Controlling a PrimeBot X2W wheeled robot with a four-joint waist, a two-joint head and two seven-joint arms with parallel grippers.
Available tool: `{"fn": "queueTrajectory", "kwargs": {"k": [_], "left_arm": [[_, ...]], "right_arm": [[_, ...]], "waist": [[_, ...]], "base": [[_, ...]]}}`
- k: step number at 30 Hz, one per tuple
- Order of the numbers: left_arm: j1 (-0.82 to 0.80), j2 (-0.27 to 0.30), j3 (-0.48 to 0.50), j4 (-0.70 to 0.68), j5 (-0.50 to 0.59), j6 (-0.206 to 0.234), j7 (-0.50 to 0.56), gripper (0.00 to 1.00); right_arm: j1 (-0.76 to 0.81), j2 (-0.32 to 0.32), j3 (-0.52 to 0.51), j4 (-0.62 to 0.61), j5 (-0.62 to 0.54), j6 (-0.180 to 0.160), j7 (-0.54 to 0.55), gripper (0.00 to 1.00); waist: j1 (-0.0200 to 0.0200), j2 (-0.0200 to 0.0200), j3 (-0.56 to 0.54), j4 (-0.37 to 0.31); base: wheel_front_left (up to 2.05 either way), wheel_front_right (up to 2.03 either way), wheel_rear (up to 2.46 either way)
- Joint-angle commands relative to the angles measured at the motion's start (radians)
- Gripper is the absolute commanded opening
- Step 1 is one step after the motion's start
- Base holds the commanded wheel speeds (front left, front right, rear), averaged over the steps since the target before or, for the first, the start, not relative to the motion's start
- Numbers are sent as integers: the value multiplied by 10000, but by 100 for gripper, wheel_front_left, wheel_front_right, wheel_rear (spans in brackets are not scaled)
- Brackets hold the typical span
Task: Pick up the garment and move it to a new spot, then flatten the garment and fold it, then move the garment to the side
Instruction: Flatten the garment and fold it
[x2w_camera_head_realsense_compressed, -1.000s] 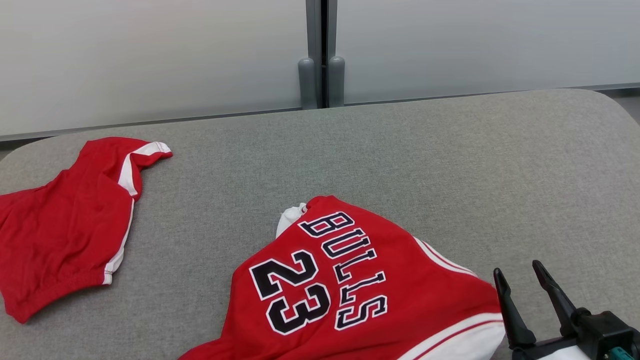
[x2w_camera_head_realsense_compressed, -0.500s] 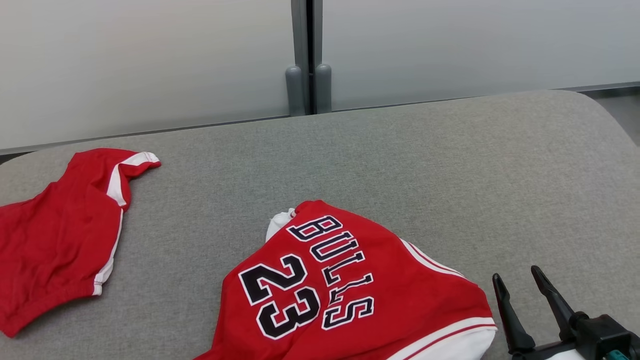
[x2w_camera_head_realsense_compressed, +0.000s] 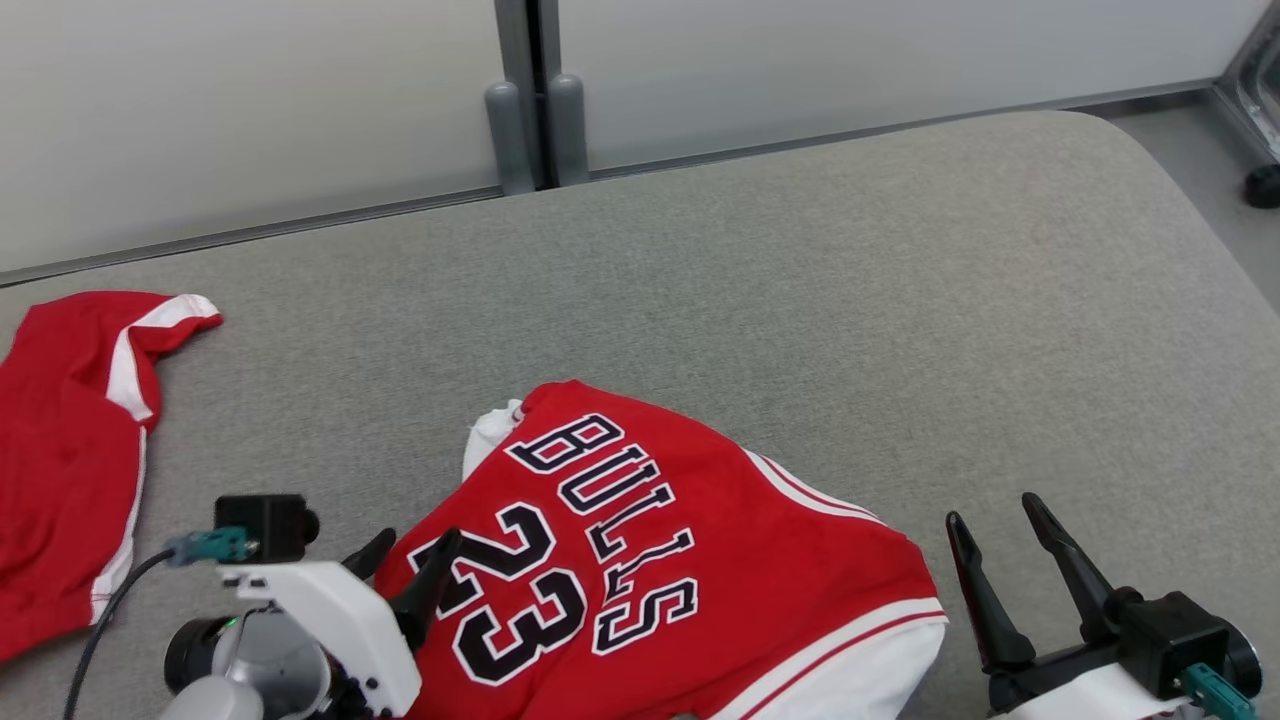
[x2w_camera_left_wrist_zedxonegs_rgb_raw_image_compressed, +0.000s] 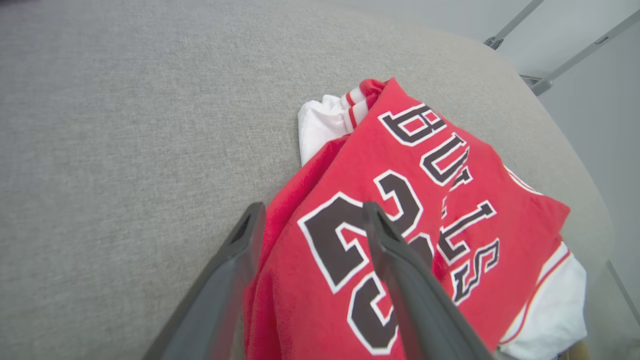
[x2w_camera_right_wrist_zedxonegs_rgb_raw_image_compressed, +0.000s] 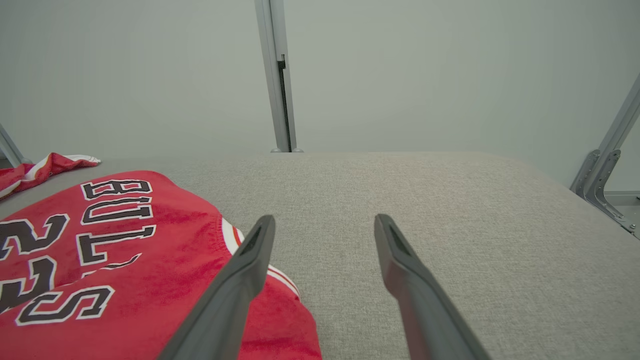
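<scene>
In the head view, your left gripper (x2w_camera_head_realsense_compressed: 415, 550) now stands at the lower left, its two dark fingers spread and pointing at the near left edge of the red Bulls jersey (x2w_camera_head_realsense_compressed: 680, 560), with no cloth pinched between them. The jersey lies free on the grey counter (x2w_camera_head_realsense_compressed: 800, 300), close to the front edge. It is humped and doubled over itself, and a white panel pokes out at its far end. To my eye that means the jersey is lying free in its spot, while the flattening and folding are still ahead of you. Your right gripper (x2w_camera_head_realsense_compressed: 992, 515) is at the lower right, fingers apart, just beside the jersey's white hem and not touching it. A second red garment (x2w_camera_head_realsense_compressed: 60, 450) lies well apart at the far left. Against the earlier head pictures, the left gripper is the newcomer, since neither of them had it in frame. The wall post and both garments have slid leftward together, so that is your camera turning and not the cloth moving. The jersey keeps the same shape. In the left wrist view, the left gripper (x2w_camera_left_wrist_zedxonegs_rgb_raw_image_compressed: 312, 210) is spread wide over the number end of the jersey (x2w_camera_left_wrist_zedxonegs_rgb_raw_image_compressed: 450, 165), one finger above bare counter and the other above red cloth. I cannot tell whether the tips touch the fabric. In the right wrist view, the right gripper (x2w_camera_right_wrist_zedxonegs_rgb_raw_image_compressed: 325, 220) is also spread, with open counter between its fingers and the jersey (x2w_camera_right_wrist_zedxonegs_rgb_raw_image_compressed: 165, 225) lying off to the left under one finger.
</scene>
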Motion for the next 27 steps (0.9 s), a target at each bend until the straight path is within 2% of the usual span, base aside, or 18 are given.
{"fn": "queueTrajectory", "kwargs": {"k": [1, 4, 8, 9, 10, 12, 15, 16, 19, 27], "left_arm": [[-688, -182, -180, 875, 233, -212, -19, 100], [-1362, -525, -367, 1950, 323, -435, -97, 100], [-2098, -803, -940, 3426, 372, -1092, 305, 100], [-2169, -910, -1080, 3687, 239, -1318, 504, 77], [-2195, -1056, -1154, 3951, 53, -1489, 651, 0], [-2340, -1198, -1349, 4285, 31, -1876, 735, 0], [-3051, -1361, -1020, 4697, 478, -1602, -420, 0], [-3330, -1447, -785, 4888, 635, -1336, -1039, 0], [-3917, -1818, -711, 5662, 1129, -1000, -2131, 0], [-5756, -2149, -544, 7793, 1660, -888, -3593, 0]], "right_arm": [[-144, -32, -8, 33, 43, -3, -1, 100], [-192, -12, -14, 61, 49, -3, -1, 100], [-126, -35, -94, 60, 49, -3, -1, 100], [-106, -42, -134, 50, 53, -3, -1, 100], [-92, -41, -160, 46, 59, -3, -1, 100], [-110, -32, -176, 48, 68, -1, 0, 100], [-210, 9, -182, 28, 66, -3, 0, 100], [-234, 21, -154, 14, 57, -1, 0, 100], [-307, -11, -43, 28, 29, -3, 0, 100], [-496, -270, 104, 133, 57, -3, 0, 100]], "waist": [[0, -1, 238, -330], [0, -1, 306, -510], [0, -1, 404, -734], [0, -1, 417, -749], [0, -1, 424, -762], [0, -1, 455, -799], [0, -1, 494, -808], [0, -1, 504, -799], [0, -1, 504, -786], [0, -1, 419, -900]], "base": [[0, 0, 0], [0, 0, 0], [0, 0, 0], [0, 0, 0], [0, 0, 0], [0, 0, 0], [0, 0, 0], [0, 0, 0], [0, 0, 0], [0, 0, 0]]}}
